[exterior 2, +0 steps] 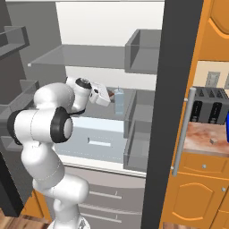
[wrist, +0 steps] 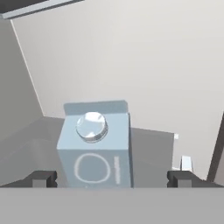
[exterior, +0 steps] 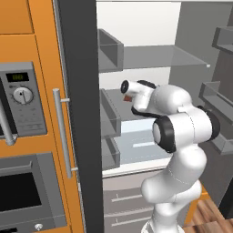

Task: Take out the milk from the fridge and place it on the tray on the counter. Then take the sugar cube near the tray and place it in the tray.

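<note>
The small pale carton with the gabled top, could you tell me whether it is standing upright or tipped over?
Upright: the small pale grey-white carton stands on the grey fridge shelf, its round cap uppermost.

The milk [wrist: 95, 148] stands upright on a grey fridge shelf [wrist: 153, 148].

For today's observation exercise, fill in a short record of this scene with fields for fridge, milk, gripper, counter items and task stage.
fridge: open, fridge
milk: milk upright on a fridge shelf
gripper: gripper open, one fingertip on each side of the carton, not closed on it
counter items: sugar cube on the counter, near a toaster
task stage: milk not yet taken out
</note>
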You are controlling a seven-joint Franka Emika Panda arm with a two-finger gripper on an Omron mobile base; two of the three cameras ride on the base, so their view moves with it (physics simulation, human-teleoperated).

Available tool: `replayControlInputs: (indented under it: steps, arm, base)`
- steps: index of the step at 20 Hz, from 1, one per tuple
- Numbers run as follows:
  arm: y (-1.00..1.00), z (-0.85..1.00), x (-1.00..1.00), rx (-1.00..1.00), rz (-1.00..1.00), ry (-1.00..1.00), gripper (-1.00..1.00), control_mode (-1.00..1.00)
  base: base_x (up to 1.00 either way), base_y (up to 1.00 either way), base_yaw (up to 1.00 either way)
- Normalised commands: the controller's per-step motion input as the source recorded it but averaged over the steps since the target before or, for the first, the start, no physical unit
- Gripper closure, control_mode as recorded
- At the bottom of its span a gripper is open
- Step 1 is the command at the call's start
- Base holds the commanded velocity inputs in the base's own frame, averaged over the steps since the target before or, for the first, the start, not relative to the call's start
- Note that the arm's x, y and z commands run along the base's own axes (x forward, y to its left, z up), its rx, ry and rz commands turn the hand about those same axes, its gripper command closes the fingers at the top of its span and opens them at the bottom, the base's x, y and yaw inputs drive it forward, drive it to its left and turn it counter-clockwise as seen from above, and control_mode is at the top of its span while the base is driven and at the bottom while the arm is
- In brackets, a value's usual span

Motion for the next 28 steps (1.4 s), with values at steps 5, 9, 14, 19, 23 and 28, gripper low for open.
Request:
replayControlInputs:
  steps: [5,9,14,19,23,28]
  arm:
    - [-0.02,-0.03,0.23,0.0,0.0,0.0,-1.0,-1.0]
    - [-0.15,-0.06,0.01,0.0,-0.05,0.0,-1.0,-1.0]
    - [-0.07,-0.03,0.06,0.0,-0.09,0.0,-1.0,-1.0]
    - [-0.08,-0.12,0.16,0.0,-0.05,0.0,-1.0,-1.0]
    - [-0.26,-0.03,0.0,0.0,-0.03,0.0,1.0,-1.0]
    - [-0.06,-0.02,0.0,0.0,-0.03,0.0,1.0,-1.0]
  base:
    - [0.0,0.0,0.0]
    - [0.0,0.0,0.0]
    - [0.0,0.0,0.0]
    - [0.0,0.0,0.0]
    - [0.0,0.0,0.0]
    - [0.0,0.0,0.0]
